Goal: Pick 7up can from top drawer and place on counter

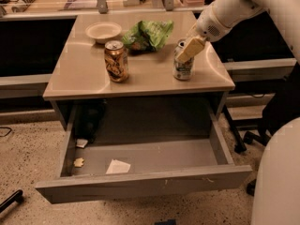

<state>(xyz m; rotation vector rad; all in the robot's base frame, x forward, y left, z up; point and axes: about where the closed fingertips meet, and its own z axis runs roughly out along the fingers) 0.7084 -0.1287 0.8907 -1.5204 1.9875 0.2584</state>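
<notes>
The 7up can (183, 70) stands upright on the table (79, 76), near its right front corner. The gripper (184, 54) sits at the can's top, reaching in from the right, but I can't tell whether it clamps the can or not. A brown-gold can (116, 61) stands to the left, with a white bowl (103, 31) and a green bag (149, 34) behind. Below, the top drawer (140, 185) hangs open, with a paper scrap (117, 167) inside.

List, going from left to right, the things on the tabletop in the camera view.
White bowl → brown-gold patterned can → crumpled green bag → 7up can, with the gripper at its top. All of them rest on the counter.
</notes>
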